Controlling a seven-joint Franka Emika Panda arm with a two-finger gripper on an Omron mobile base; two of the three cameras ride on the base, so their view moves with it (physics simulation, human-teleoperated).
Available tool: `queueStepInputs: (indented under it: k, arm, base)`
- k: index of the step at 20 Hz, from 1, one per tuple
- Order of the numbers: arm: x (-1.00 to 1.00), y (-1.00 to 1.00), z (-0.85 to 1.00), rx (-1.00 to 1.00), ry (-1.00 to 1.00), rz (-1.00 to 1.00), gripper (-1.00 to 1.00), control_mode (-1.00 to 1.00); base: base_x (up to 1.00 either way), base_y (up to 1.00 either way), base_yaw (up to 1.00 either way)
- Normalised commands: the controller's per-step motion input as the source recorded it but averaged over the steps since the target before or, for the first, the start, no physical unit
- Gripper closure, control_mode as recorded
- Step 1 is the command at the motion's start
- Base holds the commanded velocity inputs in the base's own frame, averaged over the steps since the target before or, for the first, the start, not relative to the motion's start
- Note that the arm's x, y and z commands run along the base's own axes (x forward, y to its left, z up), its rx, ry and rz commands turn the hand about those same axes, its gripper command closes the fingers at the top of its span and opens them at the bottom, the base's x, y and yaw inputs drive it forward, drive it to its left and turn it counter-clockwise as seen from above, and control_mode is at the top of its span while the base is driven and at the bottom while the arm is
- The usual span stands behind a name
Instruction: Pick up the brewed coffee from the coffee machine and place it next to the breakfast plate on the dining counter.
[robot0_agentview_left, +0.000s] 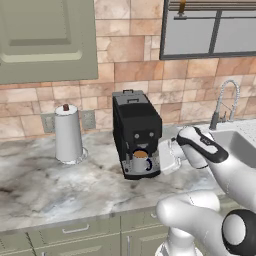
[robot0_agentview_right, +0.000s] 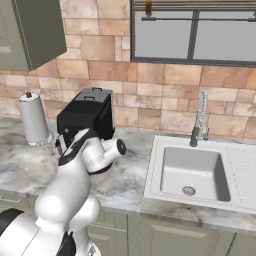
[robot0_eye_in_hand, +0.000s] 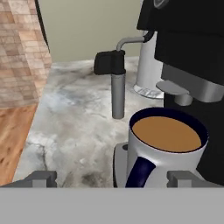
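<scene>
Matt black coffee machine (robot0_agentview_left: 136, 131) with brushed grey metal steam wand (robot0_eye_in_hand: 117, 94); glossy ceramic-looking mug (robot0_eye_in_hand: 164, 153); polished marbled stone counter (robot0_agentview_left: 45, 182).

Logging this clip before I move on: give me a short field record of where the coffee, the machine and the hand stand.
mug: brewed coffee full of brown liquid, on the drip tray of the coffee machine, under its spout
mug handle: dark blue, facing the hand
hand: hand at the machine's right side, fingertips open, still short of the mug, not closed on it
left of machine: paper-towel roll upright on the counter
right of machine: sink
carried: nothing
</scene>
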Motion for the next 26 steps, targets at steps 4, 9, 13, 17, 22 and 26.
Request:
queueStepInputs:
  k: [4,9,13,17,22,26]
  arm:
    - [0.00,0.00,-0.08,0.00,0.00,-0.01,-1.00,-1.00]
    - [0.01,0.17,-0.25,0.00,0.00,-0.03,-1.00,-1.00]
    - [0.10,0.19,-0.18,0.00,0.00,-0.05,-1.00,-1.00]
    - [0.17,0.01,-0.14,0.00,0.00,-0.06,-1.00,-1.00]
    - [0.22,0.00,-0.16,0.00,0.00,-0.07,-1.00,-1.00]
    - [0.26,0.00,-0.18,0.00,0.00,-0.06,1.00,-1.00]
  base:
    - [0.00,0.00,0.00]
    - [0.00,0.00,0.00]
    - [0.00,0.00,0.00]
    - [0.00,0.00,0.00]
    - [0.00,0.00,0.00]
    - [0.00,0.00,0.00]
